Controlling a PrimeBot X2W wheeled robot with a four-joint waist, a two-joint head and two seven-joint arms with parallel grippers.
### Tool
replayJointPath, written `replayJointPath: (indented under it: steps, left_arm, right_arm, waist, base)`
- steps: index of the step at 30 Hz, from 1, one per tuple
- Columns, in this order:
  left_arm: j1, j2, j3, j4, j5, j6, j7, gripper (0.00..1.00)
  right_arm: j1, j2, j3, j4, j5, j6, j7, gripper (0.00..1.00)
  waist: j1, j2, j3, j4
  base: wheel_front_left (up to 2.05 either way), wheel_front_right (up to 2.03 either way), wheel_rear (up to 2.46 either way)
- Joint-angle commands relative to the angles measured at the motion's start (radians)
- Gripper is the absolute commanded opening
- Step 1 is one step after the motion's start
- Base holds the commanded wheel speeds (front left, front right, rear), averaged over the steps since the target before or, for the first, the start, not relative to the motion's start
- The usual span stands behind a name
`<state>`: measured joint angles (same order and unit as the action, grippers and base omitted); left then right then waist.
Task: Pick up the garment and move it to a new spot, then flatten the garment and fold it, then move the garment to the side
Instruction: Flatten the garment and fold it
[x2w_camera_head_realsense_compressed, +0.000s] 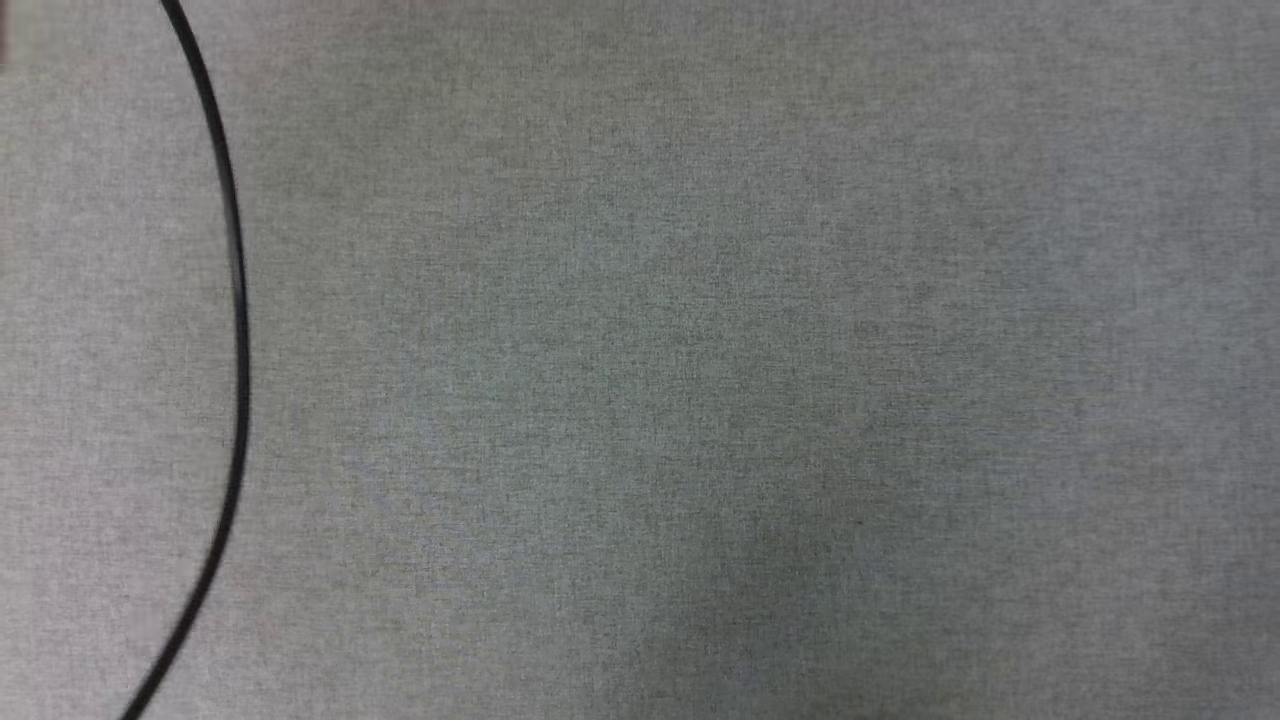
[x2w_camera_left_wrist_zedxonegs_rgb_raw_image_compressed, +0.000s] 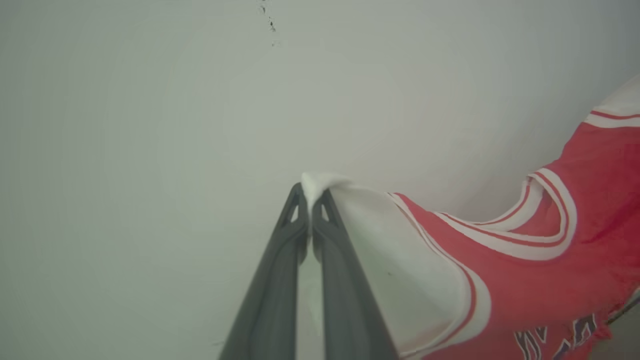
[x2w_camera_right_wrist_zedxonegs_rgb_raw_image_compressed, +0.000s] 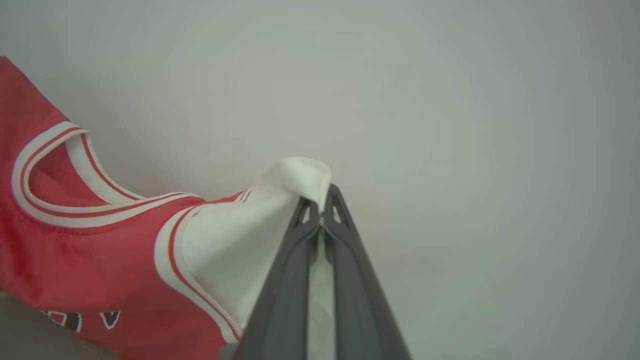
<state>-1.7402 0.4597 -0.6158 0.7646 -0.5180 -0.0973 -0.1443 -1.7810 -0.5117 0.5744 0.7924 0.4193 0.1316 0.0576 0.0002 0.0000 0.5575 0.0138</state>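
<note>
Starting at nine o'clock in the head view, a black cable curves across the grey woven counter. If we lay the cloth down over it, we think it would leave a ridge under the fabric or catch a hem.

The left gripper has its jaws clamped together on the tip of a white sleeve, with only a small tuft of fabric past the tips. From there the garment runs off toward three and four o'clock, with its striped neckline sagging. The right gripper mirrors this, its jaws shut on the other white sleeve, and the garment hangs away toward eight o'clock.

So the garment is strung between the two arms by its sleeve ends. Both bites are shallow, so a sharp spread of the arms or a swing of the red body could pull a sleeve free. The slack middle may also land bunched if the arms are lowered unevenly.

As for writing, dark white-edged lettering sits at five o'clock in the left wrist view. More lettering sits at seven o'clock in the right wrist view. Both are cropped, and we cannot read them.
</note>
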Motion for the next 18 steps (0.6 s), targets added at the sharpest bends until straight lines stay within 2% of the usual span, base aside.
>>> replayJointPath:
  steps: [1,5,11,12,18]
  left_arm:
    - [0.063,-0.001,-0.003,0.004,-0.014,-0.004,-0.027,0.00]
    - [0.172,0.016,-0.007,-0.009,-0.028,-0.003,-0.067,0.00]
    - [0.400,0.040,0.003,-0.063,-0.062,0.030,-0.104,0.00]
    - [0.400,0.040,0.003,-0.063,-0.062,0.030,-0.104,0.00]
    - [0.676,0.074,0.002,-0.190,-0.088,0.093,-0.115,0.00]
  right_arm:
    - [0.047,0.007,0.018,0.012,0.026,-0.002,-0.031,0.00]
    - [0.146,0.007,0.051,0.021,0.084,-0.002,-0.078,0.00]
    - [0.353,0.009,0.100,0.006,0.170,-0.002,-0.149,0.00]
    - [0.353,0.009,0.100,0.006,0.170,-0.002,-0.149,0.00]
    - [0.577,-0.015,0.142,-0.043,0.241,-0.002,-0.197,0.00]
  waist:
    - [-0.0002,0.0000,-0.013,-0.005]
    - [-0.0002,0.0000,-0.044,-0.008]
    - [-0.0002,0.0000,-0.116,-0.015]
    - [-0.0002,0.0000,-0.116,-0.015]
    - [-0.0002,0.0000,-0.199,-0.011]
  base:
    - [0.00,0.00,0.00]
    - [0.00,0.00,0.00]
    - [0.00,0.00,0.00]
    - [0.00,0.00,0.00]
    - [0.00,0.00,0.00]
